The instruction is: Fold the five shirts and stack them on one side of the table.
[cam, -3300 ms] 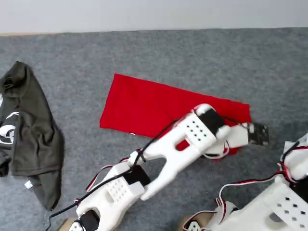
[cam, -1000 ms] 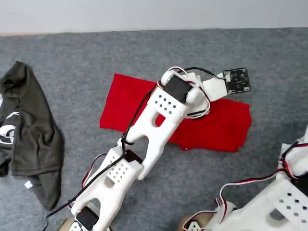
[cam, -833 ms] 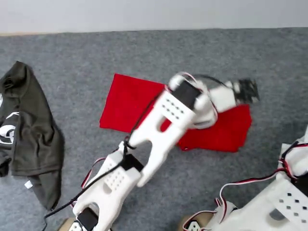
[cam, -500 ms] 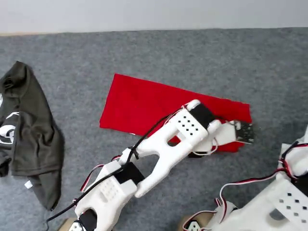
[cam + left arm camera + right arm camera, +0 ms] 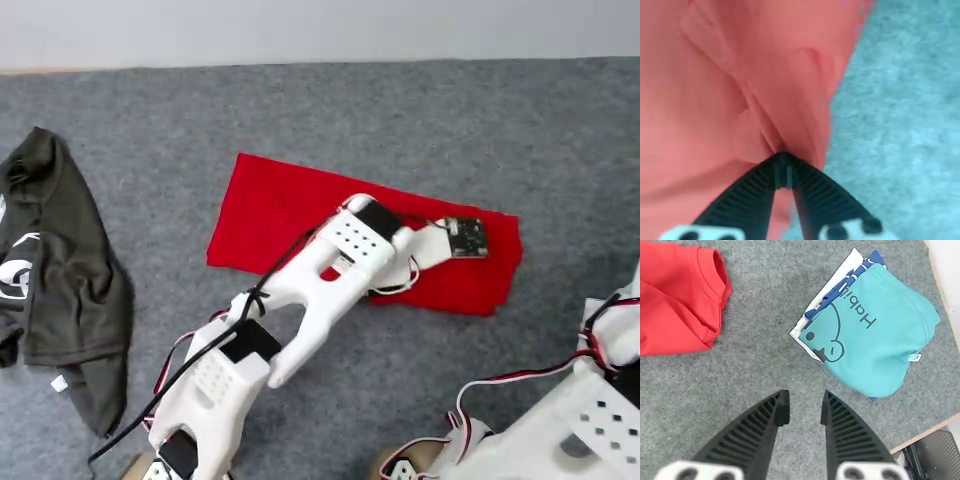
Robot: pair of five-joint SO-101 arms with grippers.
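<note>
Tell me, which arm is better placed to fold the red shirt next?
Probably the left: the left gripper is shut on the red shirt, while the right gripper hangs open above the mat, apart from it.

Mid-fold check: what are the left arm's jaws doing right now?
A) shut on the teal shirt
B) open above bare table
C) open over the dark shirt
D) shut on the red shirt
D: in the left wrist view the jaws are closed together, and the red shirt puckers out from their tips.
</note>
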